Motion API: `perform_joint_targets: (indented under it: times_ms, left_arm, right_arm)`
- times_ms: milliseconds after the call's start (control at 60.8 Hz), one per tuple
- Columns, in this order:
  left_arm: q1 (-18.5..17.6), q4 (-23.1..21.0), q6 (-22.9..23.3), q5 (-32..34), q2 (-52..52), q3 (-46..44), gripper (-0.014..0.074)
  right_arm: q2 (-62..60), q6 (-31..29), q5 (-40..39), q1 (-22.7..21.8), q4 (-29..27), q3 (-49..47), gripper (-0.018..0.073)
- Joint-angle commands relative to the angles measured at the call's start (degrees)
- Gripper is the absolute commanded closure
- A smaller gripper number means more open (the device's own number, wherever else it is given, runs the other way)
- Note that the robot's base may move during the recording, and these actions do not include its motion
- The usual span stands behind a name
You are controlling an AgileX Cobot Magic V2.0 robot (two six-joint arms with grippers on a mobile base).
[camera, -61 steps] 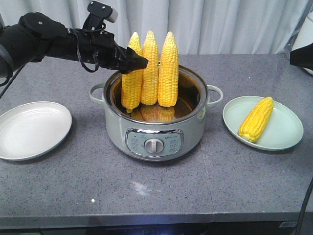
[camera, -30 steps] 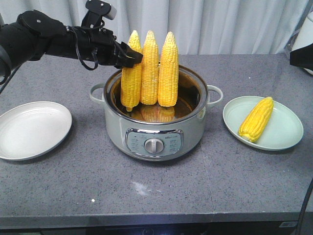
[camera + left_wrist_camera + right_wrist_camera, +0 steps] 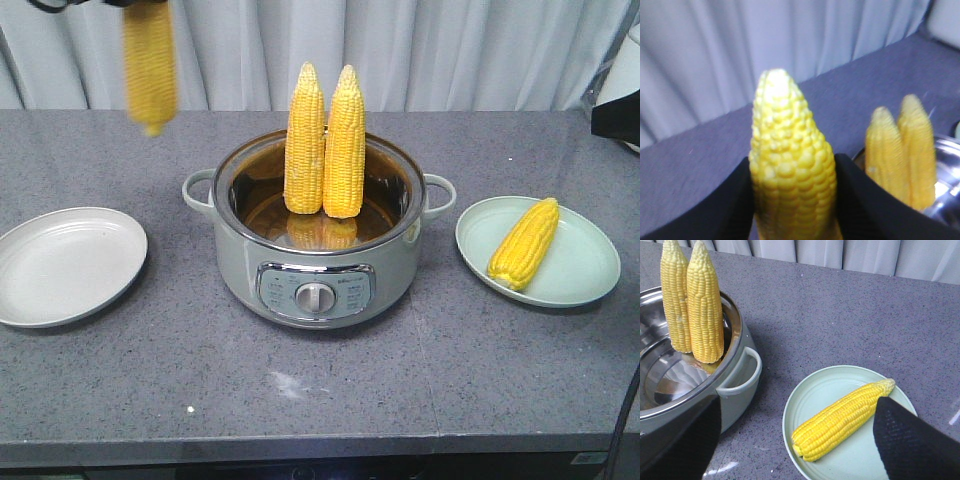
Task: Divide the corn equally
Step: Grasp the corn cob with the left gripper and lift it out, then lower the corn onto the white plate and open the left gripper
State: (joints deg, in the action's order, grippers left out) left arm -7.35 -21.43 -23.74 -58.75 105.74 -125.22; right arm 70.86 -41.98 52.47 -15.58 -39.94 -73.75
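Holding: your left gripper (image 3: pixel 792 160) is clamped on 1 lifted cob (image 3: pixel 790 172). A black finger (image 3: pixel 737 202) presses against each side of it, and the pale tip stands up between them.
Lifted cob position: in the front view you see it blurred, upright and high in the air at the upper left. It is clear of the countertop (image 3: pixel 320 390) and well apart from the pot (image 3: pixel 315 265).
Right gripper (image 3: pixel 799 407): your jaws here are spread wide with nothing between them. They hover over the green plate (image 3: pixel 840 382), with 1 finger (image 3: pixel 912 442) low at the right of the wrist view and the other low at the left, in front of the pot wall.
Pot: it sits mid-countertop with its dial facing the front camera. A pair of cobs (image 3: pixel 345 140) stands upright inside, side by side and touching, leaning on the far wall with their tips above the rim.
Green plate: it lies right of the pot, near its right handle. The plated cob (image 3: pixel 523 243) rests on it at a slant, pale tip toward the far right.
White plate (image 3: pixel 65 265): it rests flat on the countertop, left of the pot.
Count: you have 4 cobs in view: 1 gripped, 2 in the pot, 1 on the green plate.
Backdrop: a pale curtain (image 3: pixel 450 50) hangs behind the countertop.
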Motion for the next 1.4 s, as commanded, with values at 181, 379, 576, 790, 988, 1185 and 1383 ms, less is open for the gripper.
perform_joint_targets:
  times_ms: [181, 379, 576, 790, 988, 1185, 1383]
  left_arm:
    - [3.5, 13.4, 8.8, -13.3, -1.4, -2.1, 0.0468]
    - [4.7, 18.0, 10.0, -13.3, -1.2, 4.6, 0.0468]
    - [4.7, 21.4, 11.5, -13.3, -1.2, 13.9, 0.0468]
    - [4.7, 22.4, 11.8, -11.6, -0.4, 19.0, 0.0459]
    - [4.7, 22.4, 13.0, -11.1, 0.8, 19.0, 0.0374]
    - [4.7, 22.6, 12.9, -11.7, 1.8, 19.0, 0.0188]
    - [4.7, 22.6, 12.9, -11.7, 1.8, 19.0, 0.0030]
  right_arm:
    - [-1.2, -0.2, -2.2, -0.3, -2.2, -1.4, -0.0031]
    - [-1.2, -0.2, -1.8, -0.3, -2.4, -1.4, -0.0031]
    - [-1.2, -0.2, -1.8, -0.3, -2.4, -1.4, -0.0031]
    - [-1.2, -0.2, -1.8, -0.3, -2.5, -1.4, -0.0031]
    - [-1.2, 0.0, -1.7, -0.3, -2.5, -1.4, -0.0031]
    - [-1.2, 0.0, -1.7, -0.3, -2.5, -1.4, -0.0031]
    - [-1.2, 0.0, -1.6, -0.3, -2.5, -1.4, -0.0031]
